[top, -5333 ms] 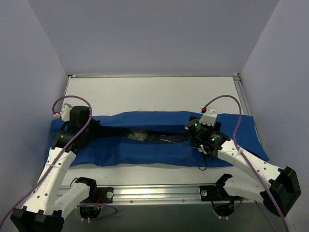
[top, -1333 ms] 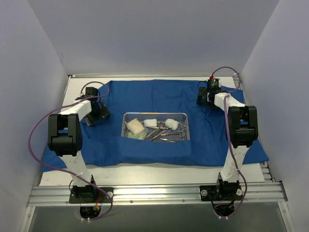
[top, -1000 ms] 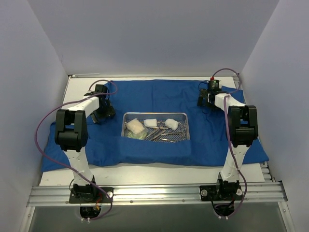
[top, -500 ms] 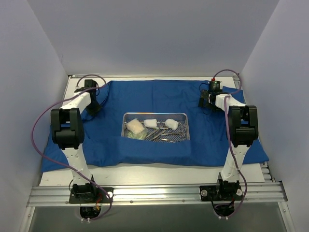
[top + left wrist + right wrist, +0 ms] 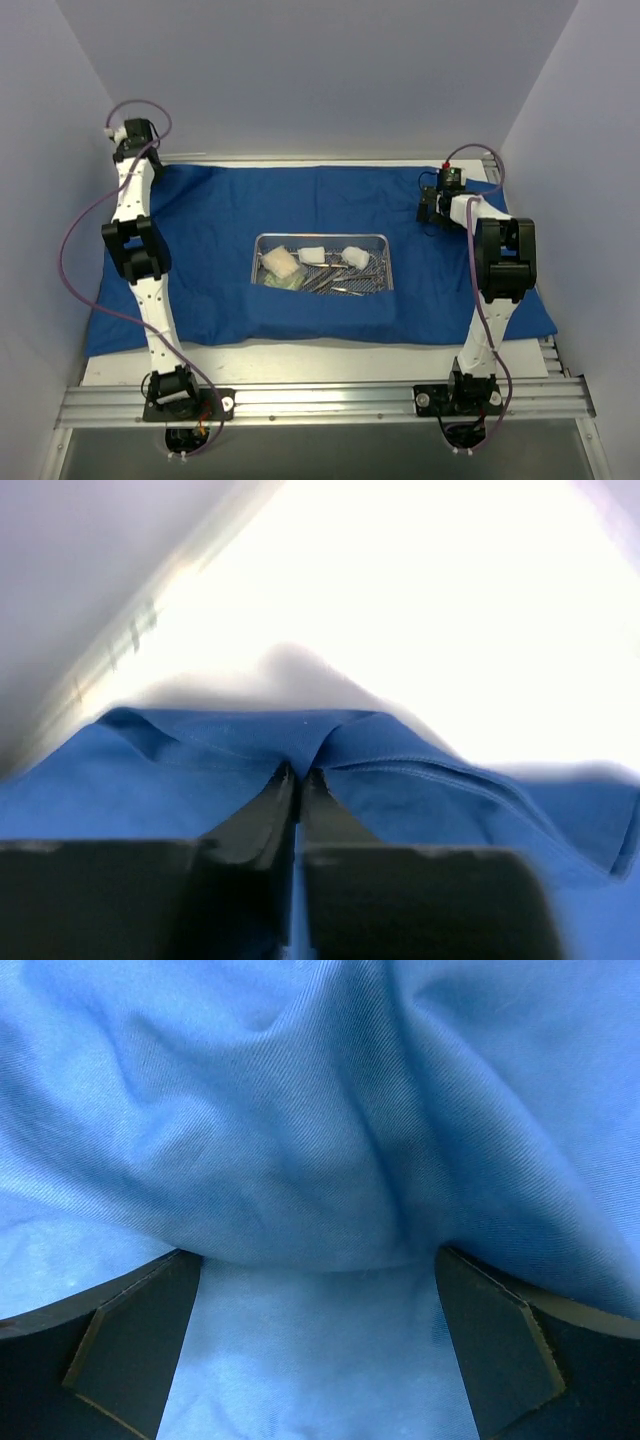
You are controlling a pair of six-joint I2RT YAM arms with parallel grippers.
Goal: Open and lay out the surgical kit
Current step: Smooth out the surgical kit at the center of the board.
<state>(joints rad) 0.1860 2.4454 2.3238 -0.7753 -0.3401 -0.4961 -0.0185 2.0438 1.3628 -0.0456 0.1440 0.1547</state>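
My left gripper (image 5: 298, 775) is now pinched tight on a fold of the cloth (image 5: 300, 200) at its back left corner. In the wrist view the blue fabric peaks right where the two fingers meet, with bare white table (image 5: 300, 352) beyond it. A second ago those fingers stood apart over the cloth, further in and nearer the tray (image 5: 320, 236). Since then the left arm has stretched out to the far left corner, and the cloth's back left edge has been drawn out with it. That edge was bunched inward half a second ago and now runs further toward the left wall.

My right gripper (image 5: 318, 1260) has barely shifted over the last second. It sits at the back right of the cloth, fingers spread wide. A hump of blue fabric lies between them in the wrist view, and nothing is clamped.

Some five seconds back the cloth was a narrow folded band across the table with the tray mostly hidden inside. Now it lies opened across most of the table, with the tray uncovered at its middle. White gauze pads (image 5: 312, 254) lie along the tray's back half, and steel instruments (image 5: 340, 280) toward its front right. I cannot tell the instruments apart from here.
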